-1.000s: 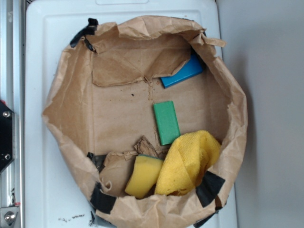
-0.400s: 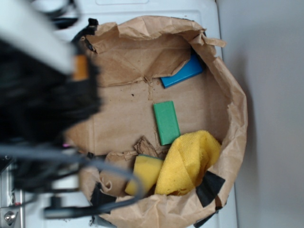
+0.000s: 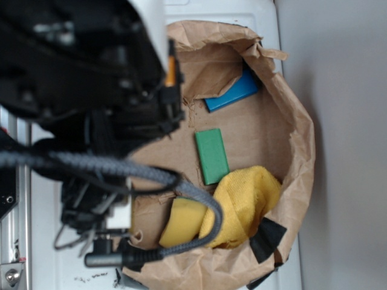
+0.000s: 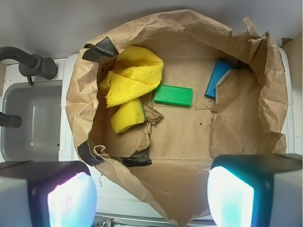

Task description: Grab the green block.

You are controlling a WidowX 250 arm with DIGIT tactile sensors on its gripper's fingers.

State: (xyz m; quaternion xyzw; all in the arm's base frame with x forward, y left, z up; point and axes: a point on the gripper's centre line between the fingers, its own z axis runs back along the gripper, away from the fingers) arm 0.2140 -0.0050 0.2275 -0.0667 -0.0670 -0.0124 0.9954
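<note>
Contents of the crumpled brown paper bag [image 4: 265, 90], rolled down into a shallow open nest: one small flat green rectangular block [image 4: 173, 95], matte, lying flat on the bag floor near its centre, free on its long sides and so reachable from above; one bright blue flat block [image 4: 217, 78], tilted against the bag wall and part-hidden by a paper flap; one folded yellow cloth [image 4: 135, 73], its edge just beside the green block's end; one yellow sponge [image 4: 128, 116] tucked under the cloth. Black robot gripper [image 4: 150, 196]: held well above the bag rim, fingers spread wide, empty. Approach under way; the cloth's closeness probably favours gripping across the block's narrow width.
</note>
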